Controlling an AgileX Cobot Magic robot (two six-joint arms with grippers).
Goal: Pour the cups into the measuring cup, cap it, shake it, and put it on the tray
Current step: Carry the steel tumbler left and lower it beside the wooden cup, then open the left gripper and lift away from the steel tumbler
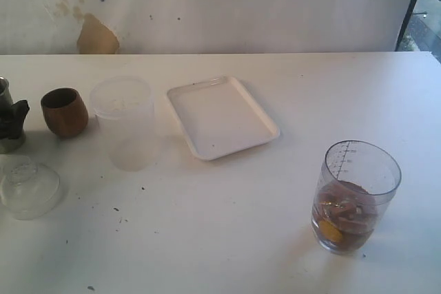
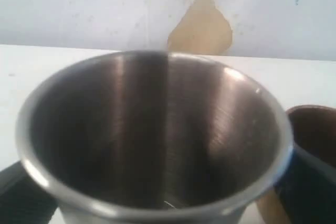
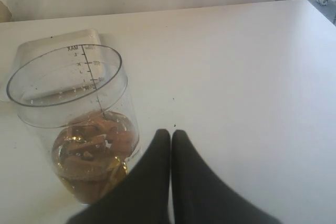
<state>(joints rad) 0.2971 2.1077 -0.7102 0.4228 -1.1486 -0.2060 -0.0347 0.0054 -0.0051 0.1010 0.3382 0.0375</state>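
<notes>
Tumbler (image 2: 152, 129) stands inside left hand (image 1: 10, 122), grip unclear; right hand (image 3: 171, 131) clenched empty beside measuring cup (image 1: 357, 170), five o'clock of tray (image 1: 220, 115).

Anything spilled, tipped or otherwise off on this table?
Nothing is tipped or pooled. Scattered dark specks lie on the table, nearer the camera than the frosted tub, possibly stray crumbs. The measuring cup stands upright, uncapped, holding brown pieces in liquid. The wall behind shows a tan patch and stains.
</notes>
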